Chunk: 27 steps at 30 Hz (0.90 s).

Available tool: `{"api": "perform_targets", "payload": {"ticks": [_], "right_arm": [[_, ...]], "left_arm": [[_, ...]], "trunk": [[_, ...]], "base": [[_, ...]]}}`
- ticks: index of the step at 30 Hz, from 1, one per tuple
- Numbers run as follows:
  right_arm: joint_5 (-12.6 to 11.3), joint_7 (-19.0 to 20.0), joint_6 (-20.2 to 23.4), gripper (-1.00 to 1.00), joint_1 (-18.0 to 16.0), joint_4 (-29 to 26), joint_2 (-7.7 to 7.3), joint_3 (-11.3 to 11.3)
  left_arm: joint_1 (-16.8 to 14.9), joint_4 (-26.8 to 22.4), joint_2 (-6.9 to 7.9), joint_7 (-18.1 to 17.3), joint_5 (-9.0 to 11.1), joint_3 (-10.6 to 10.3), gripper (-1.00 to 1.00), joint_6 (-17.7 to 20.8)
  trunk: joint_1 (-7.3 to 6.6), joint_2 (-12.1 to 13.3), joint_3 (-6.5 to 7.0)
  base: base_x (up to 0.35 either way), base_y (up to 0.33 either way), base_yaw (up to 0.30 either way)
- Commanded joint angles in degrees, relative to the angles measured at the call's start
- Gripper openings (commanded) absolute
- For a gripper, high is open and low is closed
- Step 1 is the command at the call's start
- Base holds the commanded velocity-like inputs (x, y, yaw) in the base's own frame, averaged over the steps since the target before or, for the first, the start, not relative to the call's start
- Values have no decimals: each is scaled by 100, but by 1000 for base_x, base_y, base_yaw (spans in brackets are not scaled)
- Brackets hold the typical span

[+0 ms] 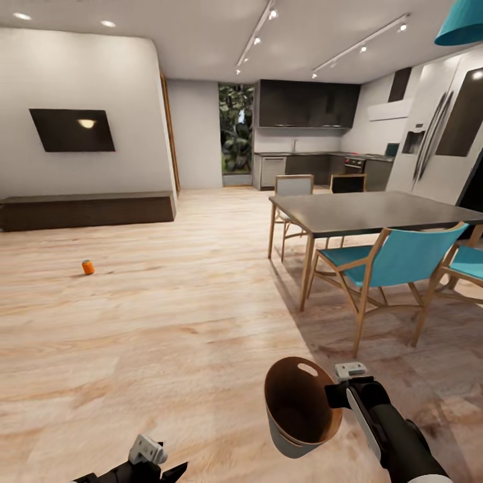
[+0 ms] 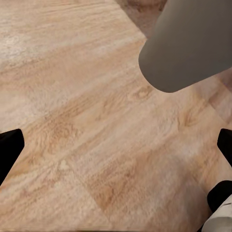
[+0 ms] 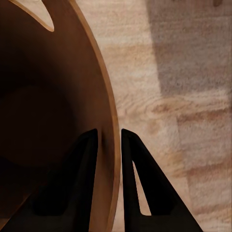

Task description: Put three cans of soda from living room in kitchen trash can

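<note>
Soda can (image 1: 88,267), orange-red, alone on the wood plank floor (image 1: 168,322), well apart from the robot

Open floor lies all around it, up to the low dark bench (image 1: 87,209) by the pale wall; any label is too small to read. The right gripper (image 3: 109,140) pinches the rim of the tash can (image 1: 298,409), one finger inside, one outside, near the dining table (image 1: 376,211) and blue chairs (image 1: 396,261). The left gripper (image 1: 157,463) hangs low, fingers spread wide, empty
</note>
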Motion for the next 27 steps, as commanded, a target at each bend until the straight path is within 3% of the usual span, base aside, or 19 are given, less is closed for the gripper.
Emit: {"api": "perform_targets", "payload": {"ticks": [1,27], "right_arm": [[-69,31,-1,-100,-2,-2,1,-1],[-69,31,-1,-100,-2,3,1,-1]], "left_arm": [[-2,0,0,0,0,0,100,0],[-1,0,0,1,0,-8,100,0]], "trunk": [[0,0,1],[0,0,1]], "base": [[0,0,257],[0,0,257]]}}
